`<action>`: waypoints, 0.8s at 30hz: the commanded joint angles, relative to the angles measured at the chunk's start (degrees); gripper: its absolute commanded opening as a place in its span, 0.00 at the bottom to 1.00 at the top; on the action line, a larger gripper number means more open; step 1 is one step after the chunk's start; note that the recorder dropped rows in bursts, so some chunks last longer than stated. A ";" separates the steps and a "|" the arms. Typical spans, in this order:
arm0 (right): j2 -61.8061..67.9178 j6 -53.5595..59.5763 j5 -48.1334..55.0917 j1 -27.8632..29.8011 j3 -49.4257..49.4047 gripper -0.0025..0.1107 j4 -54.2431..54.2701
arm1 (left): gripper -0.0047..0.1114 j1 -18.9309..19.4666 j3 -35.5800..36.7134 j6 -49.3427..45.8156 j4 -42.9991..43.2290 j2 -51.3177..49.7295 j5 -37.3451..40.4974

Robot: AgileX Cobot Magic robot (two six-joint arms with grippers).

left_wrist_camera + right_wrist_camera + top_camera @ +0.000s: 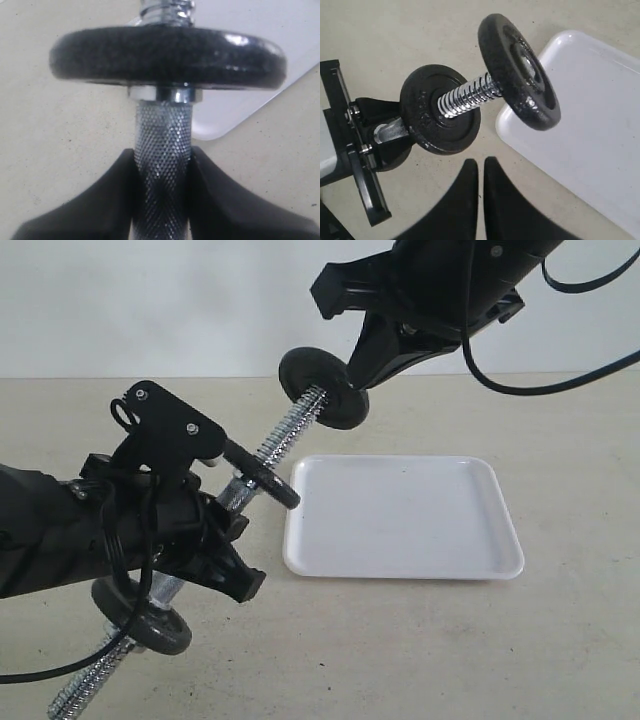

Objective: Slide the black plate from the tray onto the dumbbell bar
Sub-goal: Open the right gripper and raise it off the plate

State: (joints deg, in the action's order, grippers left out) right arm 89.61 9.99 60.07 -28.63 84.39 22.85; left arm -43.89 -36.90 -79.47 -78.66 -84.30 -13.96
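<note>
- Beige tabletop — the black plate sits on the raised far tip of the dumbbell bar, off the tray.
- My right gripper, pinched closed on nothing, is nearest it — left gripper clamps the knurled middle.

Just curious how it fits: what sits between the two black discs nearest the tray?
Only a bare threaded stretch of the dumbbell bar, seen in the right wrist view between the black plate and the inner disc.

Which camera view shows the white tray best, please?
The exterior view: the tray appears whole, with all four corners. The left wrist view catches only a corner; the right wrist view crops the tray.
</note>
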 commanded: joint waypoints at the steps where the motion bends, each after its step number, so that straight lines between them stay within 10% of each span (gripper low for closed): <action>1: -0.40 1.10 -0.80 0.11 0.25 0.02 -0.30 | 0.08 -0.06 -3.16 0.33 4.52 3.56 -6.80; 24: -0.40 2.30 -5.82 0.11 0.25 0.02 -7.16 | 0.08 -0.06 -3.16 0.33 6.75 3.56 -5.57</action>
State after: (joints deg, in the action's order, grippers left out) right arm 89.61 12.31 54.47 -28.63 84.39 16.16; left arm -43.89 -36.78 -79.47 -75.91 -84.30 -12.87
